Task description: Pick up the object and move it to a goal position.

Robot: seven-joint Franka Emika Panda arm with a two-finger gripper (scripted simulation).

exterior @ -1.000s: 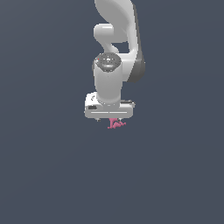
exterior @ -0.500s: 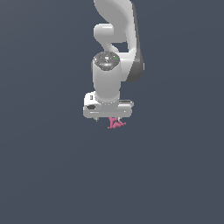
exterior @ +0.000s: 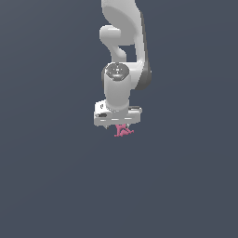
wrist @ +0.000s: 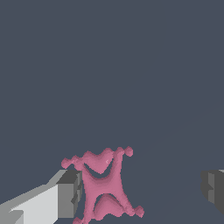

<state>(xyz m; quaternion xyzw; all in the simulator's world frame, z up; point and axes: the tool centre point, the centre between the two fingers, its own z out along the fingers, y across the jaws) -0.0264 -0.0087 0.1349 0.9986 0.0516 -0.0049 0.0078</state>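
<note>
Pink and knobby, the object [exterior: 123,131] shows just below the white gripper [exterior: 117,126], slightly right of centre in the exterior view, against a plain dark blue-grey ground [exterior: 56,186]. Only its lower prongs stick out under the gripper body there, spreading sideways and a little down; the rest is hidden behind the hand.

The wrist view gives more of the object [wrist: 104,186]. It is an X-like piece with four thin knobby arms running out from a narrow waist. Its long axis runs from the bottom edge of that frame up toward the middle. Two arms end in small beads near mid-height and two more reach the bottom edge. A heart-shaped lobe sits between the upper pair.

The gripper [wrist: 142,192] stands spread wide. One finger [wrist: 65,197], white with a grey pad, lies right against the side of the object. The other finger [wrist: 213,189] is well apart from the piece at the right edge, with bare ground between. So the tool is not clamping the object.

The white arm [exterior: 125,46] rises to the top of the exterior view.
</note>
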